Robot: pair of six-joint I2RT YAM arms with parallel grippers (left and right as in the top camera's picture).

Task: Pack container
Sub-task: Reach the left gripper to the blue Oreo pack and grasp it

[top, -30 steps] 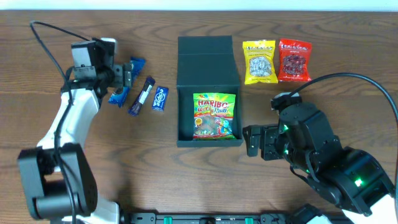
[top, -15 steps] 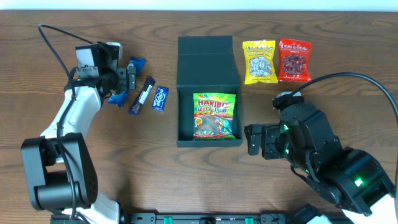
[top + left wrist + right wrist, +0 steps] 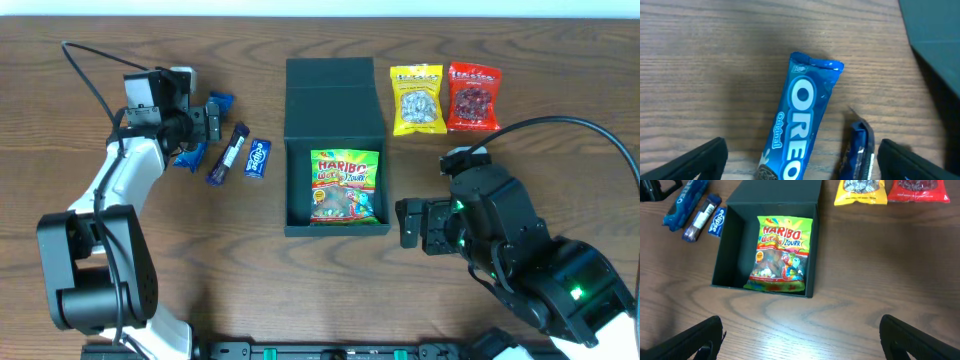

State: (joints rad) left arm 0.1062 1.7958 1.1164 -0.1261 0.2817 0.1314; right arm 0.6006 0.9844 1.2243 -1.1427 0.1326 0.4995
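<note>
Hovering left tool (image 3: 208,122), wide open and empty, sits right above the Oreo (image 3: 802,120); I'd drop straight down, fingers straddling its width, clear of the bar (image 3: 860,150) beside it.

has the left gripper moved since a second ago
Yes, slightly: in the overhead view the left gripper has shifted a little toward the container, staying above the Oreo pack.

Centre: container (image 3: 335,95) on the table (image 3: 150,260), its lid flap laid back toward the far edge.
In the container: gummy bag (image 3: 345,187), lying flat.
Right of the lid: inner packet (image 3: 417,99), with the outer packet (image 3: 473,97) just beside it.
Left of the container: small packet (image 3: 258,158), then slim bar (image 3: 228,154), then Oreo pack (image 3: 190,155) — this last beneath the left pincer (image 3: 210,122).
Near right corner: right pincer (image 3: 408,222).
</note>
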